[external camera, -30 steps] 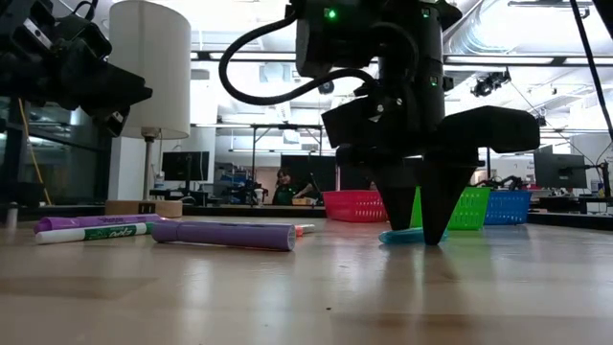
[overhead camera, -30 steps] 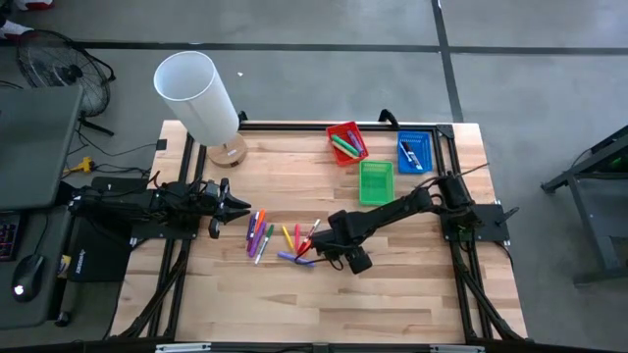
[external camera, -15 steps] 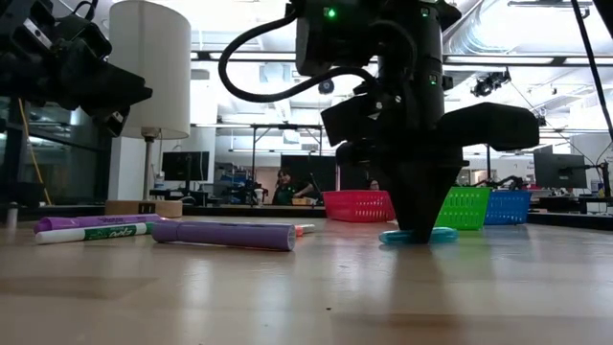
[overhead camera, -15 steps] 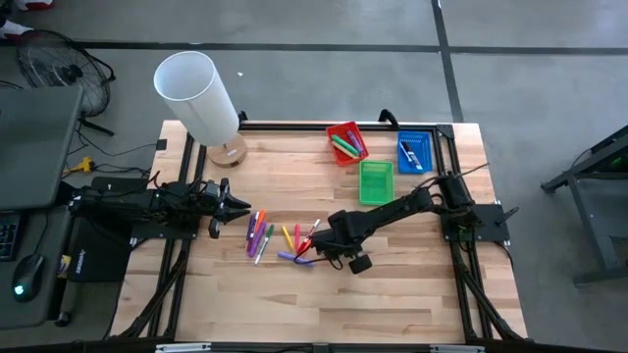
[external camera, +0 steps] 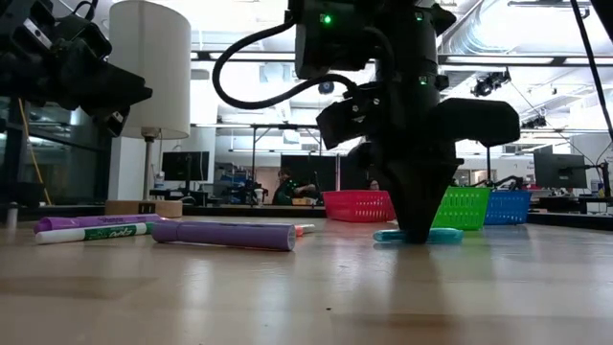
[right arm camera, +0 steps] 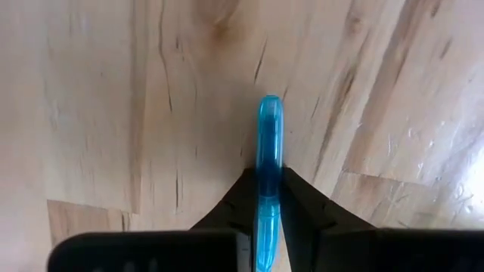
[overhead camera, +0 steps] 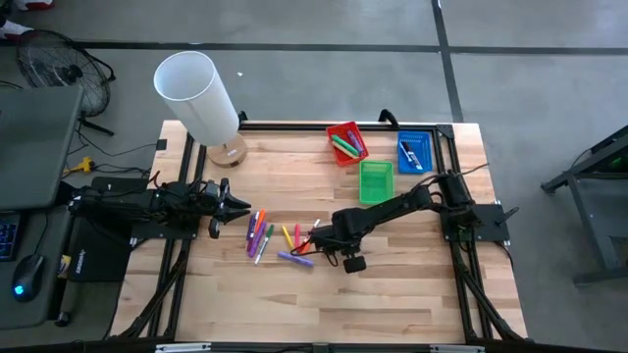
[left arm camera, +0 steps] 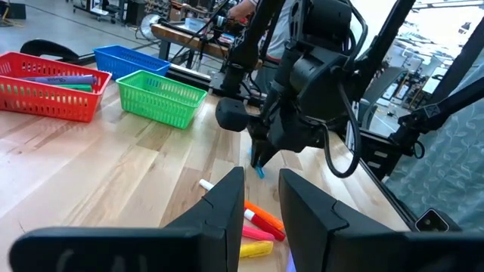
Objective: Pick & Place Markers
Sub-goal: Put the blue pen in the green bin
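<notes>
The right end effector (overhead camera: 316, 238) stands fingertips-down near the middle of the table (overhead camera: 412, 294), its two fingers pinched onto a teal marker (right arm camera: 268, 151). In the right wrist view the marker runs straight out between the dark fingers (right arm camera: 302, 198), its long axis in line with the camera's forward look and its rounded tip pointing away from the wrist. In the low view the same marker (external camera: 418, 235) lies flat on the wood, level, with an end showing on each side of the fingertips. The jaws are narrow, closed to the marker's width.

In the high view the loose markers (overhead camera: 260, 233) lie at about 9 o'clock from the right end effector. Most of them point roughly 12 to 6 o'clock, slightly slanted. A purple marker (overhead camera: 293, 258) lies at about 8 o'clock from the end effector, its axis running about 10 to 4 o'clock.

The left end effector (overhead camera: 244, 207) hangs above the table's 9 o'clock side, just beside the loose markers. Its fingers (left arm camera: 227, 204) stand a little apart with nothing between them.

The red tray (overhead camera: 355, 132), holding several markers, the green tray (overhead camera: 376, 182) and the blue tray (overhead camera: 414, 153) sit toward 1 o'clock on the table. A white lamp (overhead camera: 196, 96) stands at the 11 o'clock corner.
</notes>
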